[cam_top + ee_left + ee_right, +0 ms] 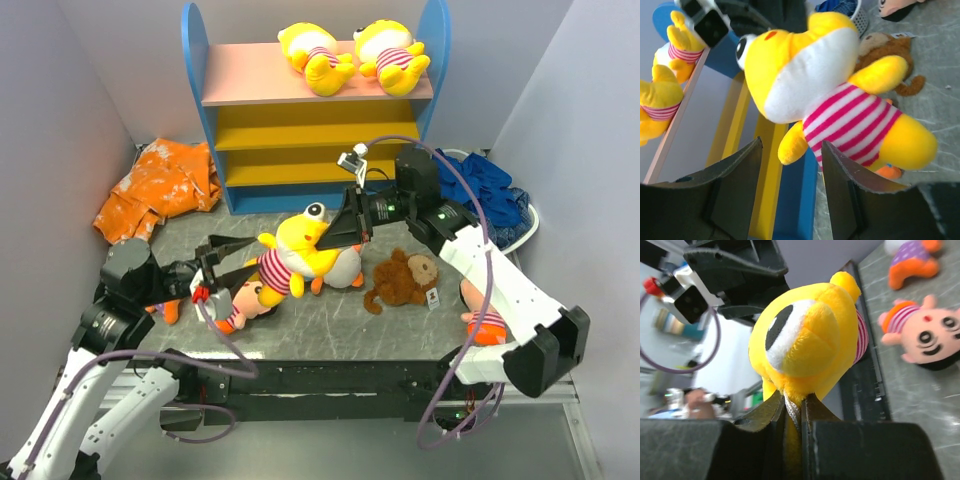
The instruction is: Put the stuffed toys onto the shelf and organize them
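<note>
My right gripper (336,233) is shut on the head of a yellow big-eyed stuffed toy (290,252) in red-white stripes and holds it above the table; in the right wrist view the gripper (794,402) pinches the toy (805,335) at its hanging loop. My left gripper (243,260) is open, its tips just short of the toy's striped body; the left wrist view shows the gripper (791,150) empty below the toy (840,105). Two more yellow toys (318,55) (392,55) lie on the pink top board of the shelf (255,75).
A brown monkey (404,278), a grey-headed toy (347,266) and an orange-limbed doll (247,304) lie on the table. Another doll (484,322) lies under my right arm. An orange cloth (160,185) is back left, dark blue cloth (495,190) in a basket back right.
</note>
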